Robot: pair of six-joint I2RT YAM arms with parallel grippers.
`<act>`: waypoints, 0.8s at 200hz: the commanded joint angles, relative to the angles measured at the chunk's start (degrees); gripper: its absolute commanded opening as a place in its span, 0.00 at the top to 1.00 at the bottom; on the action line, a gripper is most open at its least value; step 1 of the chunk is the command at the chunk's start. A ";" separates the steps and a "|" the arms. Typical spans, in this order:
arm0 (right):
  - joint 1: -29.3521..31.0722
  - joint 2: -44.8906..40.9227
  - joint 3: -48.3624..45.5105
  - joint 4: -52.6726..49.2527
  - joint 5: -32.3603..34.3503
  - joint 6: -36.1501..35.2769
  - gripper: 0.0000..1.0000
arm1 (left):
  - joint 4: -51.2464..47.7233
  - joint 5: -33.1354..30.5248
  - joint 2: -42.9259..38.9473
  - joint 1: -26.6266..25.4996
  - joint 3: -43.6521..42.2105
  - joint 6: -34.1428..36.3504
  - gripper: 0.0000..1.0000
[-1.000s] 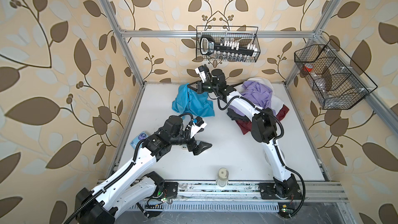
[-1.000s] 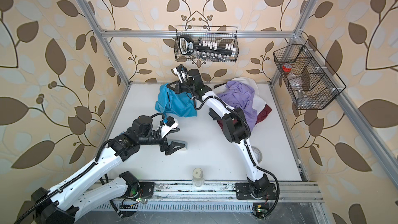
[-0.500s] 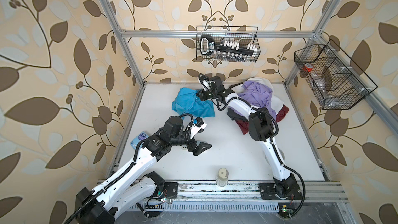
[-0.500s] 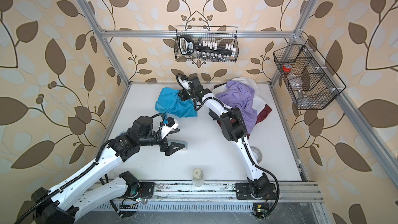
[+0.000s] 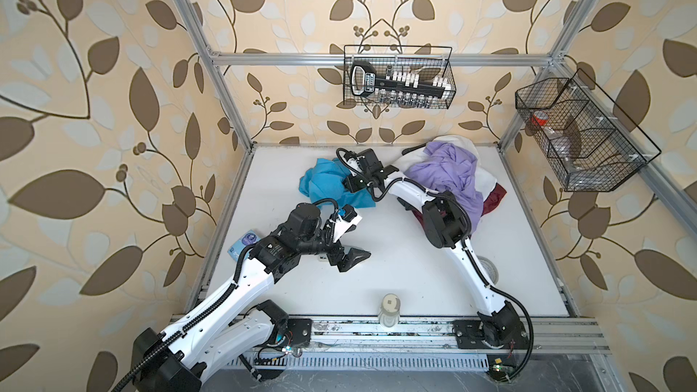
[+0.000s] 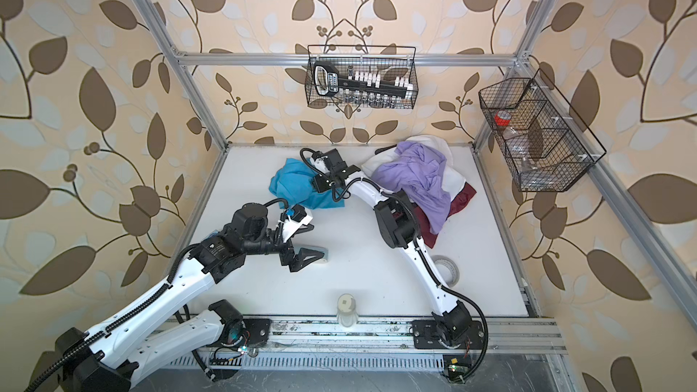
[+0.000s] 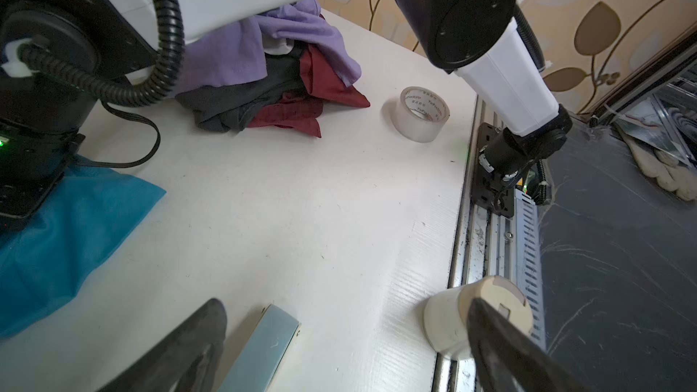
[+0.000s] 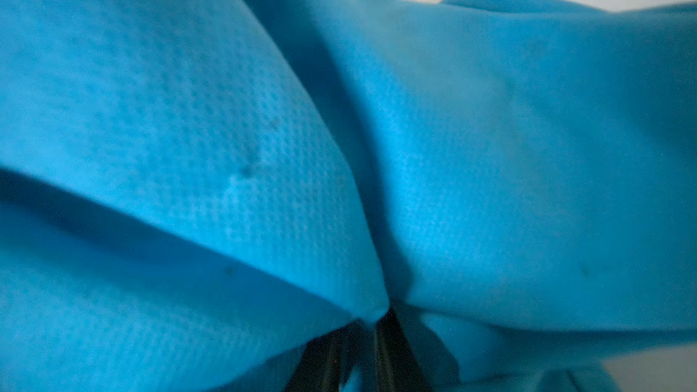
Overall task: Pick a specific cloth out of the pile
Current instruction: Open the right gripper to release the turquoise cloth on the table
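You see the cloth (image 5: 324,186) lying crumpled on the white table (image 5: 396,258), toward the back and to the left of the pile (image 5: 452,175). It is apart from the pile: in the left wrist view bare table shows between the turquoise fabric (image 7: 56,243) and the dark grey and maroon garments at the foot of the heap (image 7: 264,69). In both top views the lavender garment lies on top of the pile, with white and maroon showing under it.

Your right arm reaches across to the cloth (image 6: 294,186) and its wrist sits low over the cloth's right edge. In the right wrist view the fabric (image 8: 226,145) fills almost everything, and two folds run together just at the right gripper (image 8: 360,352). Its dark fingers stand close to each other there, but I cannot tell whether they clamp the fold or only touch it.

Your left gripper (image 7: 339,363) is spread wide and holds nothing. It hangs low over the front left part of the table, and the pale blue stapler (image 7: 264,348) lies between its fingers. A roll of clear tape (image 7: 418,113) stands near the base of the right arm, and a small white bottle (image 5: 390,305) stands at the front edge.
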 commanded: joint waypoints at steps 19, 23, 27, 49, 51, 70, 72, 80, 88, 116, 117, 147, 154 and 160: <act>3.40 2.83 3.57 -0.07 -1.44 1.47 0.81 | 0.41 0.04 -0.72 -0.69 -0.06 1.65 0.01; 3.55 3.05 3.51 0.35 -1.77 1.83 0.81 | 0.42 0.06 -0.71 -0.64 -0.06 1.61 0.01; 3.74 3.19 3.55 0.86 -2.12 2.41 0.81 | 0.44 0.04 -0.79 -0.73 -0.06 1.63 0.01; 4.85 3.82 3.58 2.87 -1.89 4.22 0.82 | 0.34 0.10 -0.96 -0.73 -0.06 1.58 0.01; 4.90 3.84 3.59 3.03 -1.84 4.31 0.82 | 0.35 0.12 -0.90 -0.74 -0.06 1.65 0.01; 5.35 4.42 3.54 4.69 -2.33 5.37 0.82 | 0.30 0.09 -1.06 -0.82 -0.14 1.68 0.01; 5.35 4.52 3.51 4.87 -2.41 5.46 0.82 | 0.36 0.07 -1.08 -0.87 -0.14 1.68 0.01; 5.36 4.78 3.53 5.49 -2.79 6.02 0.82 | 0.32 0.04 -1.15 -0.88 -0.23 1.69 0.01; 5.36 5.11 3.63 5.80 -2.93 6.19 0.82 | 0.37 -0.05 -1.28 -0.90 -0.23 1.68 0.01; 5.35 4.52 2.98 5.66 -2.68 5.49 0.77 | 0.22 -0.23 -1.50 -0.96 -0.32 1.84 0.01; 5.35 4.44 2.88 5.66 -2.63 5.45 0.77 | 0.26 -0.23 -1.50 -0.97 -0.32 1.85 0.01; 5.35 0.33 -0.03 5.83 -2.22 3.46 0.52 | 0.21 -0.31 -1.67 -1.02 -0.32 1.86 0.01; 5.35 -0.73 -0.86 5.83 -2.22 3.08 0.45 | 0.28 -0.31 -1.72 -0.99 -0.41 1.85 0.01; 5.35 -1.72 -1.52 5.87 -2.16 2.74 0.41 | 0.22 -0.31 -1.84 -1.05 -0.41 1.85 0.01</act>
